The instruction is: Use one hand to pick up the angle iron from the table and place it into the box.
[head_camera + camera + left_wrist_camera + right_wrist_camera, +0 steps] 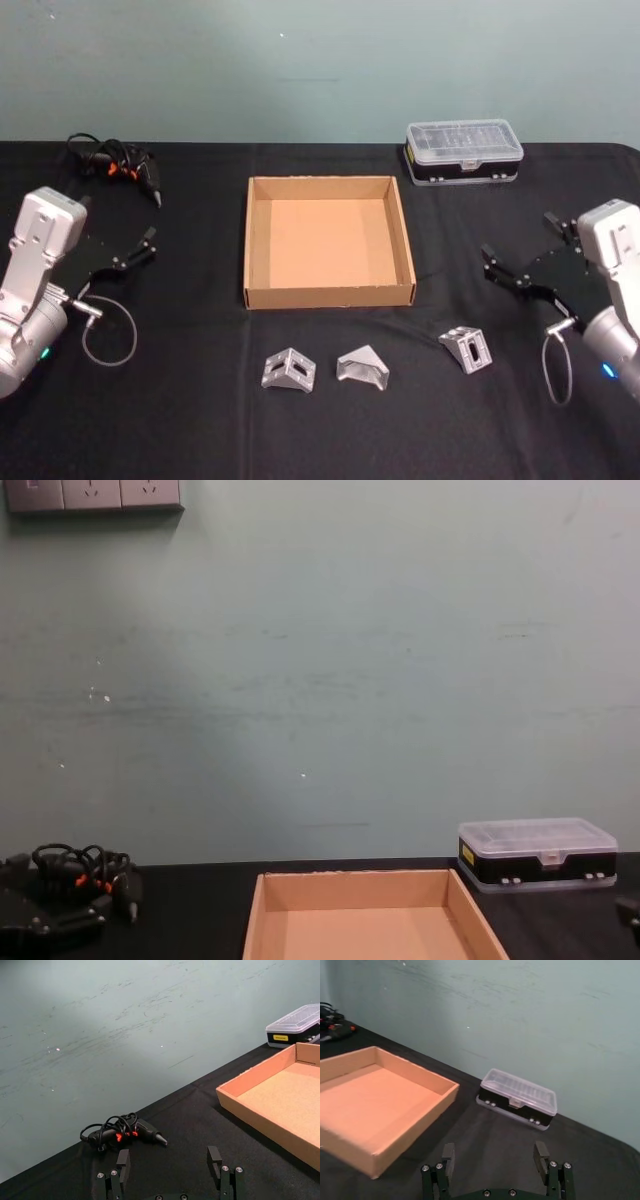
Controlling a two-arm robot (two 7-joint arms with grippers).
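Observation:
Three silver angle irons lie in a row on the black table (200,420) in front of the box: one on the left (289,369), one in the middle (363,366), one on the right (466,349). The tan cardboard box (330,295) stands at the table's centre with nothing in it. My left gripper (125,232) hovers left of the box, open and holding nothing, as its wrist view confirms (169,1162). My right gripper (515,245) hovers right of the box, above and behind the right angle iron, also open with nothing in it (495,1156).
A plastic case (463,150) with a clear lid sits behind the box at the right. A black device with looped cables and orange marks (115,165) lies at the back left. A green wall rises behind the table.

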